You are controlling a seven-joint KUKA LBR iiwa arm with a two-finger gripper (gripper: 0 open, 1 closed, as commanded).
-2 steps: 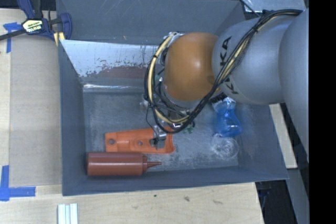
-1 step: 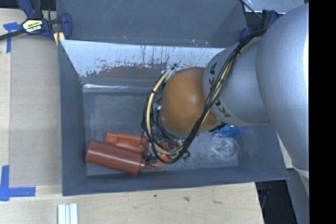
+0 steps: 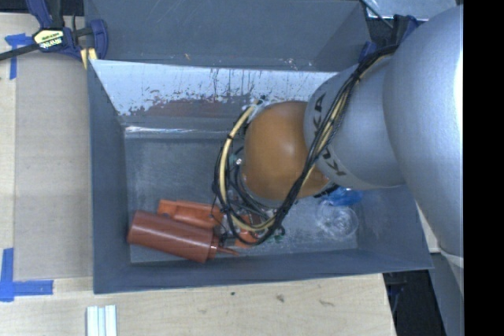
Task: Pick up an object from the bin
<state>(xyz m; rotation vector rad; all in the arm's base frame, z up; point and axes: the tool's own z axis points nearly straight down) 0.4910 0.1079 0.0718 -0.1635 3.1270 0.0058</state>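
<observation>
A reddish-brown cylinder [image 3: 169, 237] lies on its side along the bin's front wall, at the lower left of the floor. Just behind it rests a smaller orange piece [image 3: 186, 211], also lying flat. My gripper [image 3: 228, 227] shows as a dark part under the arm's orange cover, right at the cylinder's right end and touching or nearly touching both pieces. A small orange-red bit [image 3: 246, 237] peeks out just right of the gripper. A clear plastic thing with a blue part [image 3: 339, 214] lies to the right, beneath the arm.
The arm and its orange cover with looped cables hang over the middle and right of the bin floor. Bare floor lies at the back left, in front of the scuffed rear wall.
</observation>
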